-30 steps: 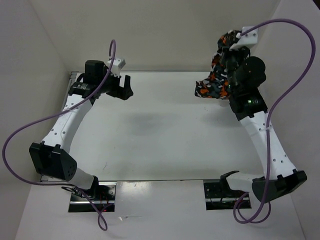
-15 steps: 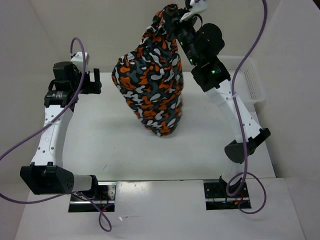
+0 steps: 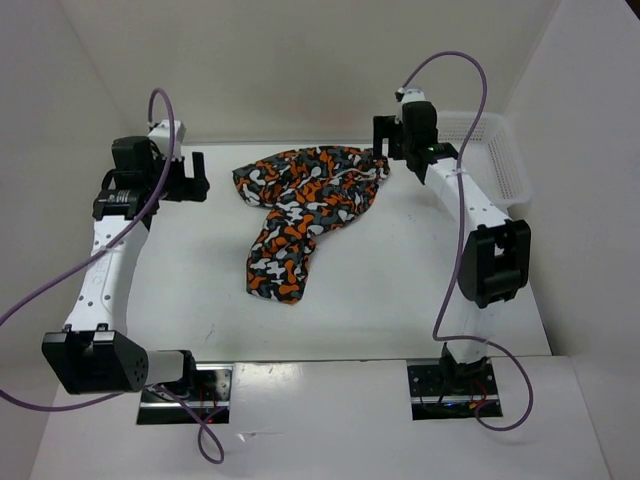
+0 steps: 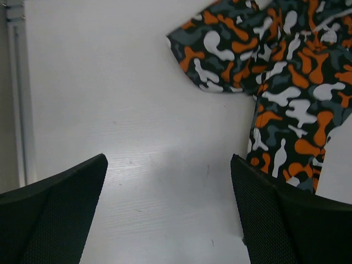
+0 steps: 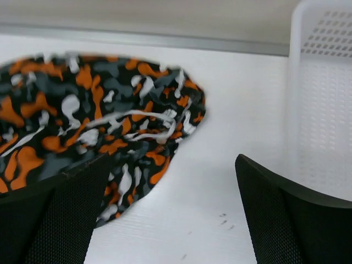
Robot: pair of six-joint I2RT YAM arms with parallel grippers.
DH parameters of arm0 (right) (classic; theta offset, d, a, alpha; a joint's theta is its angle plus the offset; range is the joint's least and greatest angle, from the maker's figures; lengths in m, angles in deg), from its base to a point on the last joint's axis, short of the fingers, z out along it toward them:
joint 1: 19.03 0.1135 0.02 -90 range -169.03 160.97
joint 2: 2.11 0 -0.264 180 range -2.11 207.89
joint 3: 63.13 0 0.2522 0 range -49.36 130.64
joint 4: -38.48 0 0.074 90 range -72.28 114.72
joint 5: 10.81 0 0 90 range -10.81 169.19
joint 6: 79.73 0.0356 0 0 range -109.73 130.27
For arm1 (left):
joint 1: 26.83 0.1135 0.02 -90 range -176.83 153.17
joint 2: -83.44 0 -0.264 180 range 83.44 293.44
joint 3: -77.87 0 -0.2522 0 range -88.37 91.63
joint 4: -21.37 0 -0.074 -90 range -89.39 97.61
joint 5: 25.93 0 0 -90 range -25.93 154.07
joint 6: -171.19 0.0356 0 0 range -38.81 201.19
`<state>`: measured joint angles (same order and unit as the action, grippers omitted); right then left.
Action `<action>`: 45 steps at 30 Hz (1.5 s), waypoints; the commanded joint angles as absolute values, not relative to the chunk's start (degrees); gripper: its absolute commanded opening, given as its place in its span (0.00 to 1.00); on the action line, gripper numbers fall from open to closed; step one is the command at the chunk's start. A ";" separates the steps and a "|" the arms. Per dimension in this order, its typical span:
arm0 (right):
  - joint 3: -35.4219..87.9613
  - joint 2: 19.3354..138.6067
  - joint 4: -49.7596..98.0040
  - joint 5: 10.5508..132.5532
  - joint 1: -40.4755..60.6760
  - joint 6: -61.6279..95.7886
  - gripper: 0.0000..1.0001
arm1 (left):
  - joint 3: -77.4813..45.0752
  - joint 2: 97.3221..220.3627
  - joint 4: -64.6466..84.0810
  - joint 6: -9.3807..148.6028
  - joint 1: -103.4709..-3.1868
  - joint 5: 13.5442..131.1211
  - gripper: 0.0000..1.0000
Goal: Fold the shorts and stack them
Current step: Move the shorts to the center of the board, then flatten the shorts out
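The shorts (image 3: 305, 205), printed in orange, white, grey and black blotches, lie spread and rumpled on the white table, one leg trailing toward the front. My right gripper (image 3: 384, 140) hangs open just past their right end, holding nothing; in its wrist view the shorts (image 5: 99, 118) fill the left half, with bare table between the fingers. My left gripper (image 3: 198, 176) stands open left of the shorts, a short gap away. In the left wrist view the shorts (image 4: 275, 82) sit at the upper right, and nothing lies between the fingers.
A white plastic mesh basket (image 3: 495, 160) stands at the back right, just right of the right arm, seen also as the basket (image 5: 324, 99) in the right wrist view. White walls close the back and sides. The table edge (image 4: 16, 99) runs along the left.
The right gripper carried the shorts from the basket side over the table, lowered them and let go; they now lie flat. The left arm swung slightly left.
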<state>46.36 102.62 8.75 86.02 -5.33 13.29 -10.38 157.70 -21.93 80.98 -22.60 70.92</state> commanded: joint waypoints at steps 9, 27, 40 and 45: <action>68.83 119.83 2.13 77.08 6.64 16.24 0.97 | -23.32 159.46 -38.09 81.19 -31.30 88.15 1.00; 91.97 148.18 -2.70 84.02 11.56 20.02 0.78 | -27.30 176.59 -30.36 81.19 -39.84 81.11 1.00; 88.79 141.34 -2.62 88.77 11.56 16.87 0.05 | -25.62 177.83 -29.74 81.19 -40.36 91.14 0.00; 89.58 133.00 0.89 94.57 11.56 11.24 0.00 | -21.68 174.76 -30.27 81.19 -40.36 73.30 0.00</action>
<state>87.91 144.78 -3.66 89.26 11.08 15.81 -26.51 177.74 -30.65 80.98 -40.15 84.43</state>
